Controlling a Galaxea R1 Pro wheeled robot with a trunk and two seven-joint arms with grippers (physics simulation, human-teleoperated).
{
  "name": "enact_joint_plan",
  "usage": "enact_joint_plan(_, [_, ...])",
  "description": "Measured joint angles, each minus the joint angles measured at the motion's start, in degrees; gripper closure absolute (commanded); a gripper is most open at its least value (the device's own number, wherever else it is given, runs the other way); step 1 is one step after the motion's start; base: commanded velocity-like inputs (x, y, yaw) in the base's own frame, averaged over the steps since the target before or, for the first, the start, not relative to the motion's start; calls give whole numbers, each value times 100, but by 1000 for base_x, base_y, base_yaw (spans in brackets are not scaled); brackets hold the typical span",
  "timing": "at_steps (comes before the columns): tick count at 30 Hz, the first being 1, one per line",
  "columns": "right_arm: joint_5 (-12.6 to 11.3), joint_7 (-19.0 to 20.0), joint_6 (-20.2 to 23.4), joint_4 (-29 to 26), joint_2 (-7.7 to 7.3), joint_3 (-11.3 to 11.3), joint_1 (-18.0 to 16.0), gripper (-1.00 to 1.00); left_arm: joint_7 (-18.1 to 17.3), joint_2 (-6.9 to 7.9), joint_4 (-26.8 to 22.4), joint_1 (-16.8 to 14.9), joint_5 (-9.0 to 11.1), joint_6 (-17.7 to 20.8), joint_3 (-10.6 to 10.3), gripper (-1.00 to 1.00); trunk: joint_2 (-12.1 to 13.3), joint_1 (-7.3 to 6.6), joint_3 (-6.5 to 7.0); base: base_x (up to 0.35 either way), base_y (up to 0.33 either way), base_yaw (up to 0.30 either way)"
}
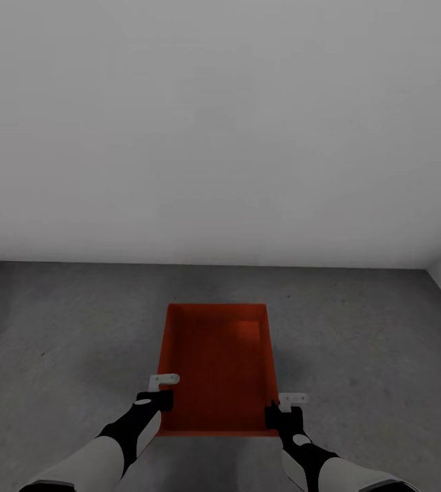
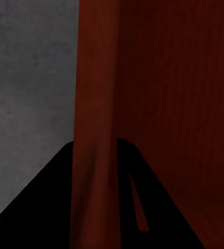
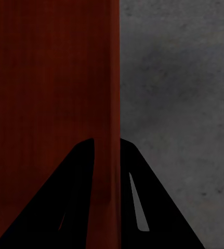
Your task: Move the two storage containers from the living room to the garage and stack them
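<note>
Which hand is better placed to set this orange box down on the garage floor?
Neither alone: left hand and right hand each clamp a side wall of the container, so lower both together.

— Any lettering, label, brand or number to read anywhere?
— None. Plain orange-red on the storage container (image 1: 217,362), inside and out, no print or sticker.
— On the floor (image 1: 57,321) or the wall (image 1: 220,123)?
— Bare grey concrete and blank pale grey, no sign or marking.
— On the arms?
— No legible mark on the white and black casing, nor on the dark fingers in either wrist view.
</note>
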Motion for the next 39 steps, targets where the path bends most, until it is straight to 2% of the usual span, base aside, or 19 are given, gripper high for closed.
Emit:
enact_joint_plan(7, [3,-2,-4,13,3,-2,-1,100,-4,0,12,-1,-16,-3,13,100,0,-2,1,158,0,0])
enact_joint_plan(30, [1,-2,-1,-4,0,4,0,100,-2,0,0,0,-3,-6,6,100,0,-3,0,315,0,0])
enact_joint_plan(39, [-7,-1,-1,-3,0,7,0,100,-1,0,4,-1,4,-9,-1,100,0,0,-24,71,0,29])
